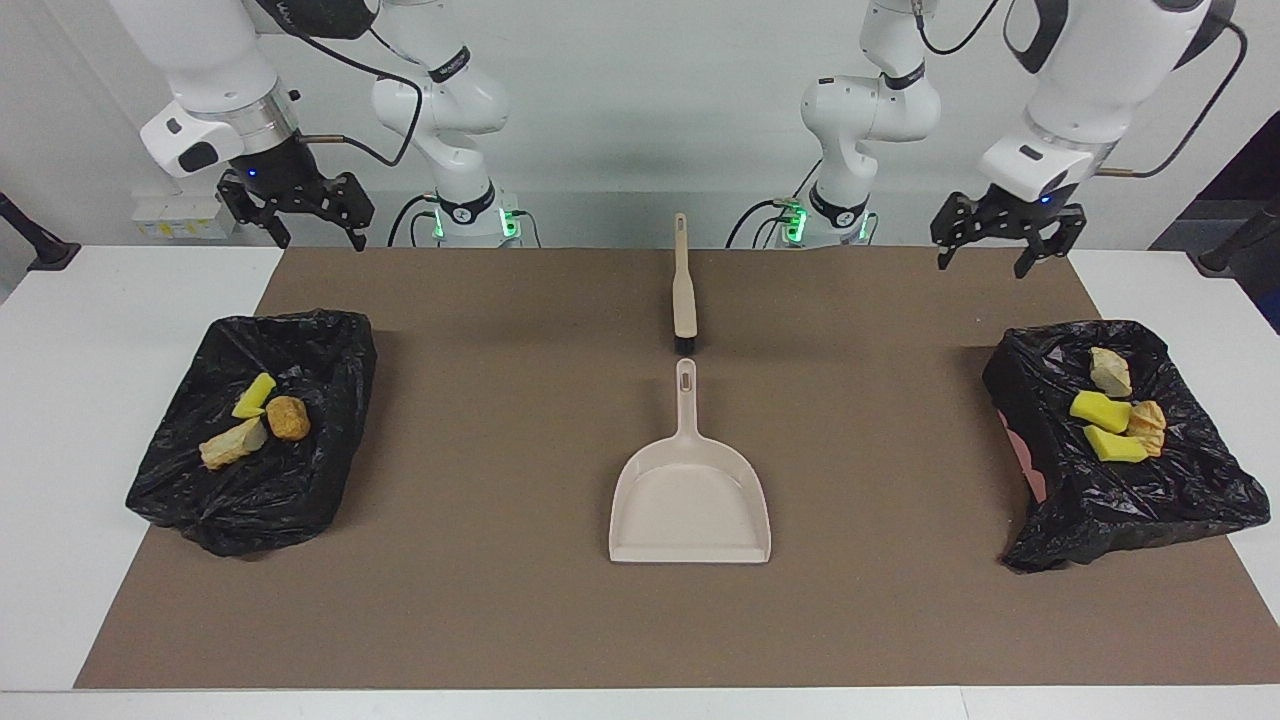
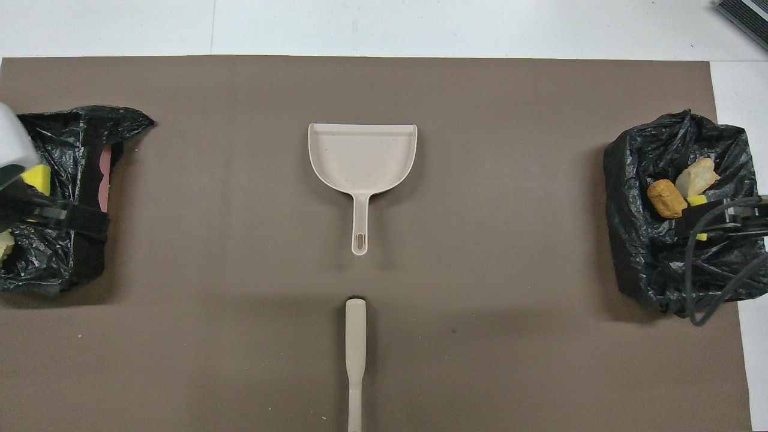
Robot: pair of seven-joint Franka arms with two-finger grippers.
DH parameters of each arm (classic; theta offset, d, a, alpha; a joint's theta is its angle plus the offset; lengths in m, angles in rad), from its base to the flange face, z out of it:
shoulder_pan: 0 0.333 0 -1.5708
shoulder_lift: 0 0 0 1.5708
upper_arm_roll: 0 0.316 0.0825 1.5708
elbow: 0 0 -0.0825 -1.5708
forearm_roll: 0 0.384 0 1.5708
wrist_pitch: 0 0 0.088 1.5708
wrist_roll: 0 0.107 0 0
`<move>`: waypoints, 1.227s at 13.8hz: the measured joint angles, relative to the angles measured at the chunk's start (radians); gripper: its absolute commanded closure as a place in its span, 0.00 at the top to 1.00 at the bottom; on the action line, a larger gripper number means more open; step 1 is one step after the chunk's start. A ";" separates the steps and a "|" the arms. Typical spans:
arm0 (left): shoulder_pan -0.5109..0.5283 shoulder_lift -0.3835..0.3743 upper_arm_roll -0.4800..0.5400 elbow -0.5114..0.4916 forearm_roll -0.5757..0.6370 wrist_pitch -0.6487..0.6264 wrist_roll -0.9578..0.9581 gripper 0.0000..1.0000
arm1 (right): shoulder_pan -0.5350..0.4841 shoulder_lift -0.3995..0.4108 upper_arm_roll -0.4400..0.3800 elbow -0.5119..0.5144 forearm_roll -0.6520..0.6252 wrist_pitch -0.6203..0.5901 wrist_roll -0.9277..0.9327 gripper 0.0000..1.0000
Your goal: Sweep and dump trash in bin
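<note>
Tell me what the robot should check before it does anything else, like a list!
1. Trash off the mat: ok. Three scraps lie in the bin at the right arm's end, four scraps in the bin at the left arm's end.
2. Dustpan emptied: ok. It lies flat mid-mat, nothing in it.
3. Brush put down: ok. It lies nearer the robots than the dustpan, in line with its handle, apart from it.
4. Left tool free: ok. Open, holding nothing, raised near its bin.
5. Right tool free: ok. Open, empty, waiting raised.
6. Crumbs left on the mat: cannot tell.
</note>
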 measured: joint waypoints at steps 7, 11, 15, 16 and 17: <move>0.027 0.100 0.033 0.199 -0.034 -0.128 0.029 1.00 | -0.053 -0.001 -0.007 0.000 -0.002 -0.022 0.000 1.00; 0.049 0.096 0.029 0.194 -0.037 -0.130 0.029 1.00 | -0.052 0.003 -0.007 0.022 -0.002 -0.039 0.000 1.00; 0.065 0.078 0.015 0.170 -0.037 -0.129 0.029 1.00 | -0.051 0.014 -0.007 0.046 -0.002 -0.046 0.000 1.00; 0.069 0.077 0.009 0.168 -0.037 -0.129 0.029 1.00 | -0.050 0.017 -0.006 0.048 -0.002 -0.046 0.000 1.00; 0.073 0.076 0.004 0.168 -0.037 -0.129 0.029 1.00 | -0.048 0.021 -0.005 0.050 -0.003 -0.046 0.000 1.00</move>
